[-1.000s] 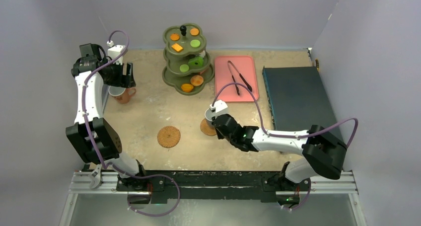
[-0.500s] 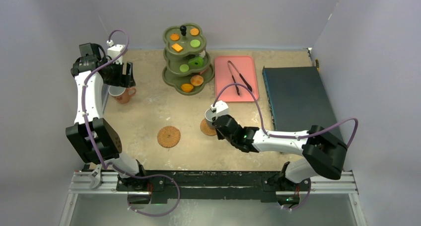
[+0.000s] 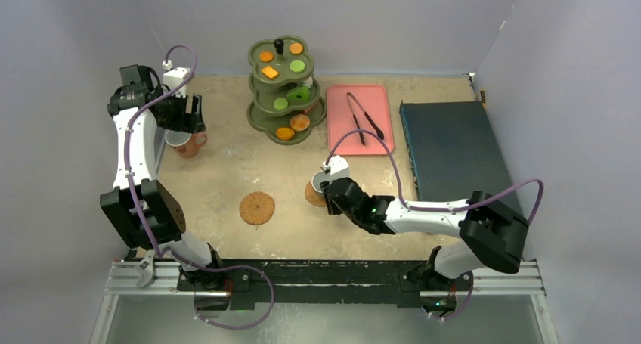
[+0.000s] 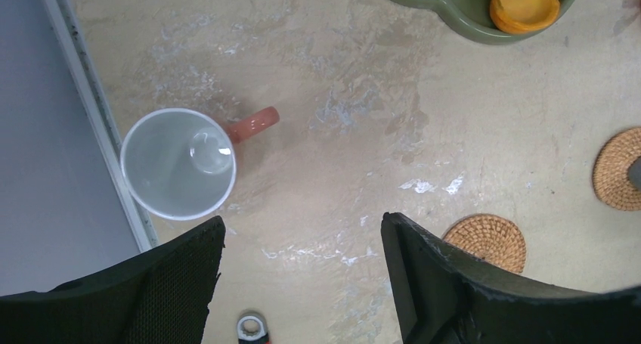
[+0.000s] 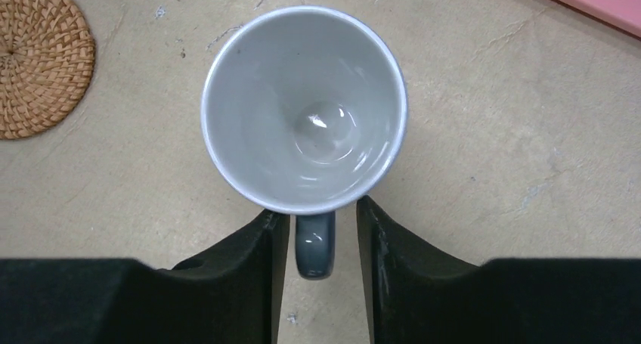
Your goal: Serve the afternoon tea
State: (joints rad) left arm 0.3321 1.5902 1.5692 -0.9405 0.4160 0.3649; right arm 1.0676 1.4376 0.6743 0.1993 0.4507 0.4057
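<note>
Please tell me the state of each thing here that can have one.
left pincer: open, holding nothing.
right pincer: slightly open around the handle of the grey-blue cup.
grey-blue cup: upright, empty.
terracotta cup: upright, empty, unheld.
tongs: lying on the pink tray, arms apart.
stand: upright, pastries on its tiers.

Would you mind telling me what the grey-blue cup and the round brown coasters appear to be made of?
The grey-blue cup looks like glazed ceramic: its pale inside is smooth with bright glints. The coaster near it looks like woven rattan or straw, matt, with a visible spiral weave; possibly an imitation.
</note>
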